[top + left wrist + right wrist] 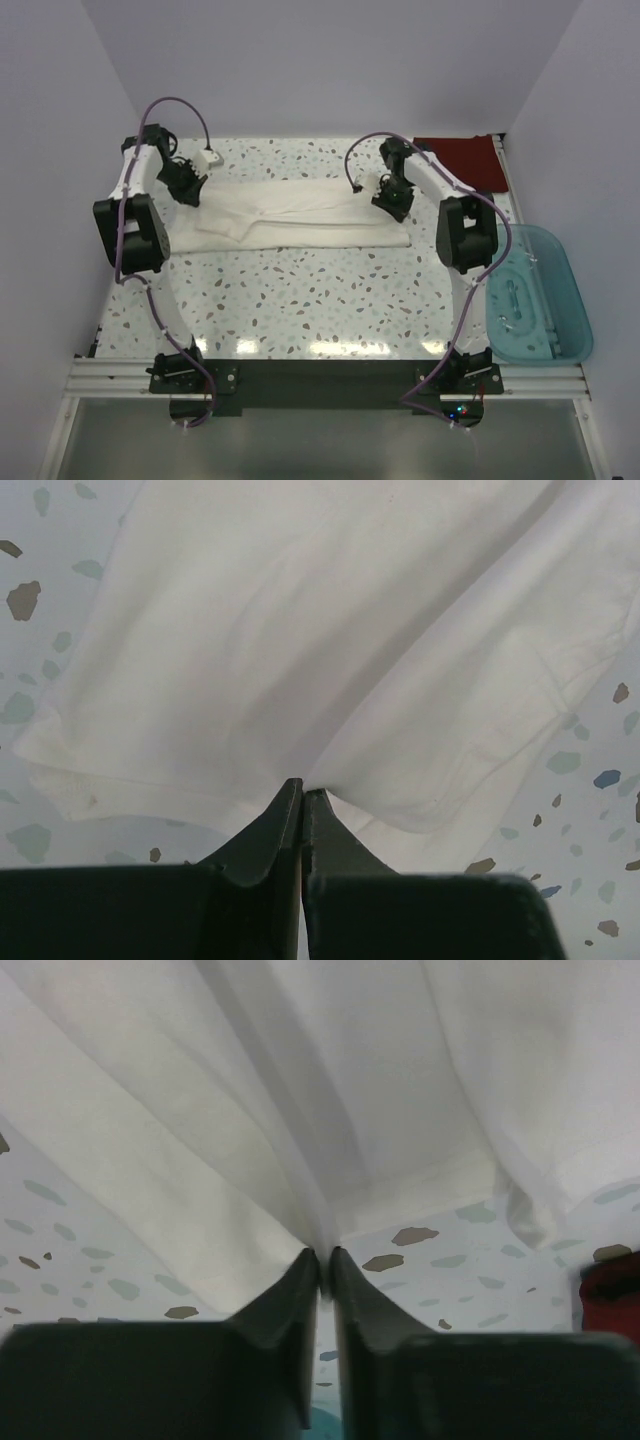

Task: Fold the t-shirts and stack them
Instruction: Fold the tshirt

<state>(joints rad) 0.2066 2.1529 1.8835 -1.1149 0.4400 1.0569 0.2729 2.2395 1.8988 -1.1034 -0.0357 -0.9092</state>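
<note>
We saw a large, plain white t-shirt (300, 212) of soft cloth lying as a long, creased band across the far half of the pale speckled terrazzo counter (300, 300). It looked folded along its length. The left hand (188, 188) sat at the band's left end and the right hand (392, 200) at its right end, well apart from each other.

In the left wrist view the two dark fingers (265, 835) were pressed tight together. A fold of the white t-shirt's edge met their tips and was pinched there, and from that point the cloth spread away over the counter.

In the right wrist view the fingers (285, 1305) stood almost together, with only a thin slit between them. A gathered ridge of the same cloth ran straight down into that slit, so this hand too was pinching the shirt.

A dark red t-shirt (455, 155), folded into a flat rectangle, lay at the far right corner of the counter, near the white band's right end and just beyond the right hand. A translucent teal plastic bin (565, 300) sat at the counter's right edge, beside the right arm.
</note>
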